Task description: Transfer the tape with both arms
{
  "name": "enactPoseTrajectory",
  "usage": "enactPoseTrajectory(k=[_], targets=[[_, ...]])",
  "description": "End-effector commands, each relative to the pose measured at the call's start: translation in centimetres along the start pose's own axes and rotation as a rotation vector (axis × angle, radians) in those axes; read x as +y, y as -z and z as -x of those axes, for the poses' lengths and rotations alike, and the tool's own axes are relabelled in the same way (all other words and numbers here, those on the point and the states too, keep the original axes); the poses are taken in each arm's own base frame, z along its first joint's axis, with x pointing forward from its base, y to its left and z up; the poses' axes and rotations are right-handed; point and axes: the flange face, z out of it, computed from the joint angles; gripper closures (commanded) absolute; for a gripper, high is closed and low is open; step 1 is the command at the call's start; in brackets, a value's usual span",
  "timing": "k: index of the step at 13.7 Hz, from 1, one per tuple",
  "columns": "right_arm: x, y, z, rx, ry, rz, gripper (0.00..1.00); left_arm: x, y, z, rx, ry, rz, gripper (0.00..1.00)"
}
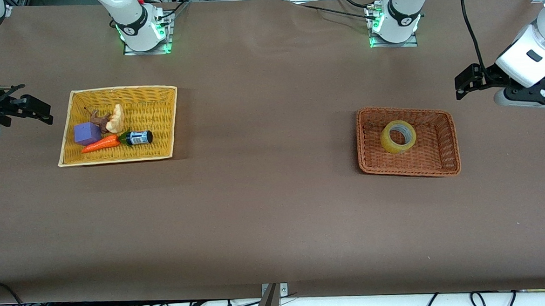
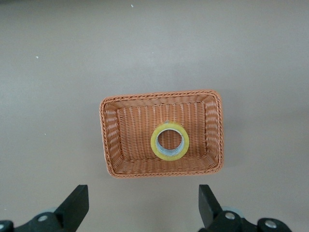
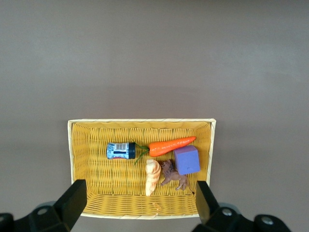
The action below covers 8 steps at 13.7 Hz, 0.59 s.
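1. My left gripper (image 2: 143, 208) has its jaws spread wide and holds nothing; in the left wrist view I see both fingers (image 2: 75, 207) with bare table between them.
2. My right gripper (image 3: 140, 205) is spread just as wide and is also empty, touching nothing.
3. In the front view the left gripper (image 1: 465, 81) hangs above the table at the left arm's end, just beside the brown basket (image 1: 445, 162) rather than over it.
4. The right gripper (image 1: 30, 109) hangs above the table at the right arm's end, just beside the yellow basket (image 1: 157, 93). The right arm is waiting; the left arm is moving.
5. The tape (image 1: 398, 136) lies in the brown basket, roughly mid-floor. It rests flat: its round hole faces upward, so the roll's axis is upright and square to the basket floor.
6. In the left wrist view the tape (image 2: 169, 141) sits well apart from my left fingers, on a line that runs between them, with the basket's rim (image 2: 159, 172) lying between tape and fingertips.
7. The yellow basket (image 3: 77, 145) holds a carrot (image 3: 171, 145), a small dark bottle (image 3: 120, 150), a purple block (image 3: 187, 160), a brown animal figure (image 3: 172, 175) and a pale bread-like piece (image 3: 152, 176).
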Motion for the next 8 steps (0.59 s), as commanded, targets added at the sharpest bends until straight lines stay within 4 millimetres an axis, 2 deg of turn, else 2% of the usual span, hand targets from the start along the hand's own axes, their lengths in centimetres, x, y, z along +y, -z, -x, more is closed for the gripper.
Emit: enactPoseTrajectory(k=[1, 6, 8], targets=[[0.25, 0.54, -0.26, 0.005, 0.004, -0.019, 0.00, -2.18, 0.03, 0.95, -0.006, -0.029, -0.009, 0.00], [0.25, 0.54, -0.26, 0.005, 0.004, -0.019, 0.00, -2.20, -0.20, 0.89, -0.020, -0.027, -0.009, 0.00], [0.25, 0.56, -0.27, 0.006, 0.004, -0.019, 0.00, -2.13, 0.37, 1.00, -0.011, -0.031, -0.010, 0.00]])
